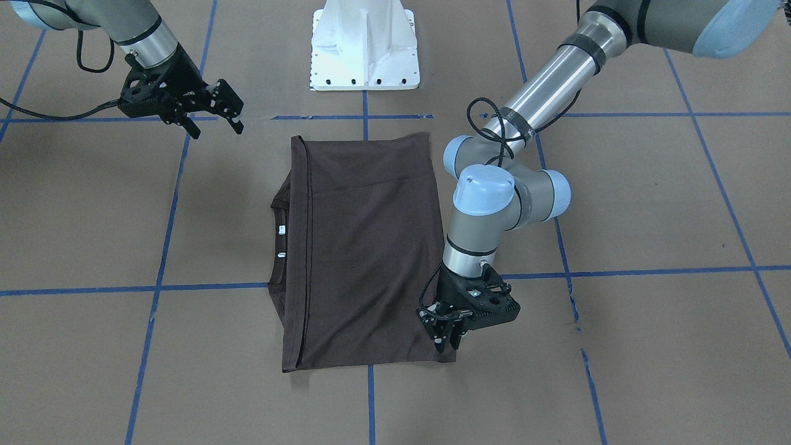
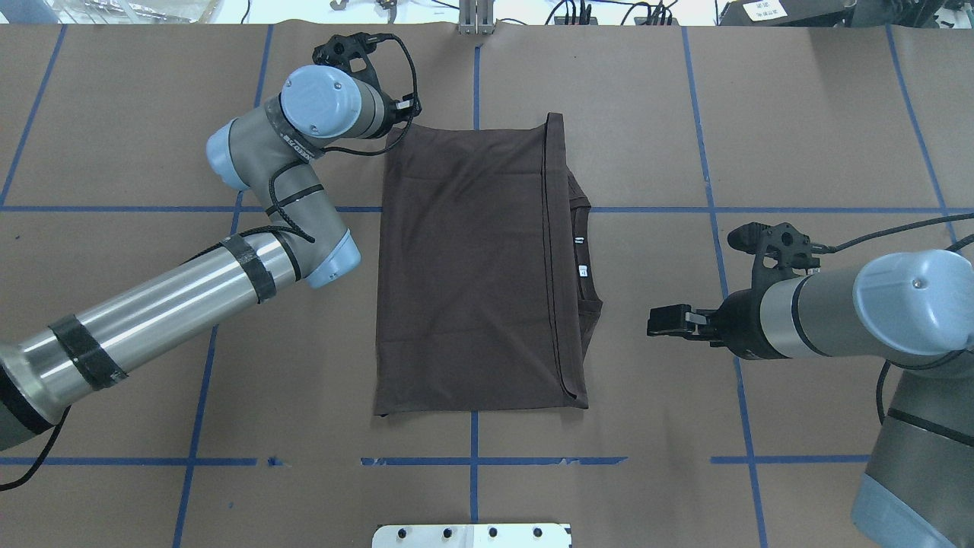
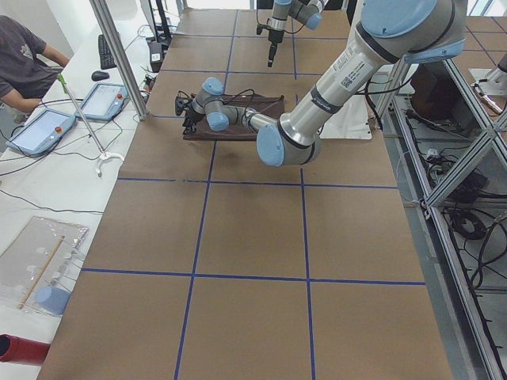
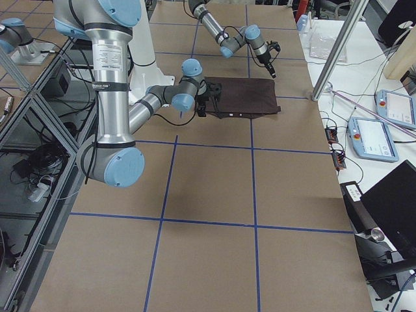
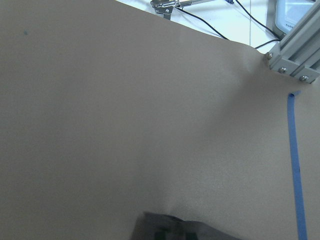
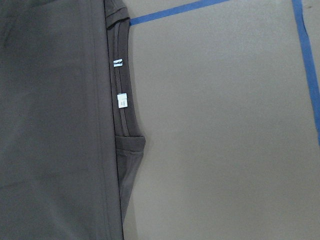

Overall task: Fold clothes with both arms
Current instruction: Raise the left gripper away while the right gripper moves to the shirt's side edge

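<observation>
1. As seen from overhead, the folded T-shirt [image 2: 472, 266] lies flat at the centre of the table [image 2: 685, 114], collar toward 3 o'clock.
2. The left gripper [image 1: 448, 343] is at the shirt's 11 o'clock corner; I cannot tell its grip.
3. The right gripper [image 1: 217, 128] hovers at 3 o'clock, fingers wide apart and empty.

Dark brown T-shirt [image 2: 472, 266], folded flat, lies between silver-grey left arm [image 2: 152, 312] and right arm [image 2: 837, 312]

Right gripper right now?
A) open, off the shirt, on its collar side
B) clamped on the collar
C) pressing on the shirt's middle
A: the right gripper hangs over bare table with fingers spread, apart from the shirt, on the side where the collar lies.
</observation>
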`<state>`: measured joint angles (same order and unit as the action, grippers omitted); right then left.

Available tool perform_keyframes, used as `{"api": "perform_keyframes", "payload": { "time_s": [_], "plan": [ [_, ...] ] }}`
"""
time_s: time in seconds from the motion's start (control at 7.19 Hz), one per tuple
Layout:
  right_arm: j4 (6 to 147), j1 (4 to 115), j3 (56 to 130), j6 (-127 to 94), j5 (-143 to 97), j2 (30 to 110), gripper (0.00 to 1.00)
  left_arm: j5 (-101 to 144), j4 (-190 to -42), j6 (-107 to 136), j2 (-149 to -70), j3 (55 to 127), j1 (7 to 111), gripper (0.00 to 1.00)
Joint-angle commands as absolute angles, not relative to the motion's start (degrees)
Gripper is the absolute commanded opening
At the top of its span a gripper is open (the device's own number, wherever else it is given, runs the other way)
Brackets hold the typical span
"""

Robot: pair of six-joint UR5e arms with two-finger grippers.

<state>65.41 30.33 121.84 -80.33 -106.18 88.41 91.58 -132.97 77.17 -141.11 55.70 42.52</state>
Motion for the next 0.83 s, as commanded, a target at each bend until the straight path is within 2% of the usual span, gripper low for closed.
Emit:
{"api": "perform_keyframes", "payload": {
  "time_s": [0.0,0.42,0.56,0.7],
  "plan": [
    [66.61,30.32,118.59,-80.33,-106.17,84.67,1.0,99.7,-126.62,72.96,-140.02,60.87,45.16,1.0],
    [84.14,28.31,112.87,-79.45,-105.3,70.8,1.0,100.63,-112.71,72.33,-129.05,85.45,45.0,1.0],
    [88.29,26.04,110.33,-79.45,-103.29,65.88,1.0,103.07,-109.89,72.33,-125.98,91.78,45.0,1.0],
    [91.11,24.01,108.04,-79.45,-103.18,62.96,1.0,103.97,-109.43,72.33,-123.86,94.98,44.91,1.0]
  ]
}}
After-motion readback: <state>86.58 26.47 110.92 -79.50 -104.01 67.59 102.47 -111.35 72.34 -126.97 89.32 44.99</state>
